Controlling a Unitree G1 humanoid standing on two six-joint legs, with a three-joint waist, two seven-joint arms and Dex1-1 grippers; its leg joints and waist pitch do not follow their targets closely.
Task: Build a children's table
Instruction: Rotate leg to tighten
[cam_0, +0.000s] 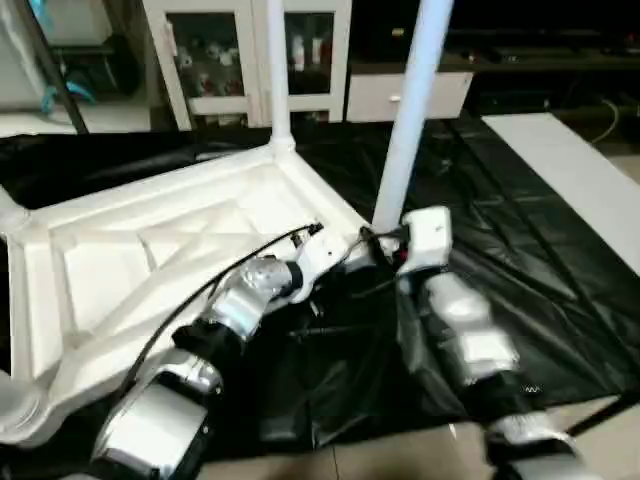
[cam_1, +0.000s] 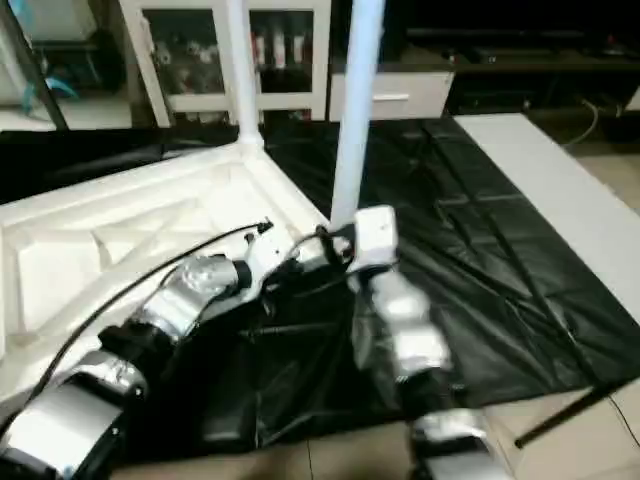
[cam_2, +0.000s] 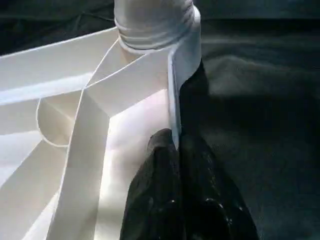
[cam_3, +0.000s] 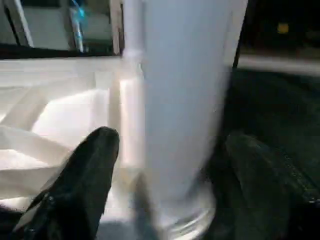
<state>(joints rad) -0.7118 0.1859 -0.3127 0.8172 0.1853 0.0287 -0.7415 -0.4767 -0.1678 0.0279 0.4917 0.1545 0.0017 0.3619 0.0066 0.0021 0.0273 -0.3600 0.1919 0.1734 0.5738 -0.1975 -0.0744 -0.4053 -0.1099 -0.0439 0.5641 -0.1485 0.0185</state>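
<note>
Now upturned table top (cam_0: 150, 250) on black sheet (cam_0: 480, 250); left gripper (cam_2: 177, 150) pinched on its rim; right gripper (cam_3: 165, 165) spread around upright leg (cam_0: 405, 130).

Upright legs (cam_0: 410, 110) ahead, open black sheet (cam_0: 520, 240) to their right.

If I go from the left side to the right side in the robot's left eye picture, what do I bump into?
Table top → far leg → left gripper → near leg → black sheet → white board.
</note>
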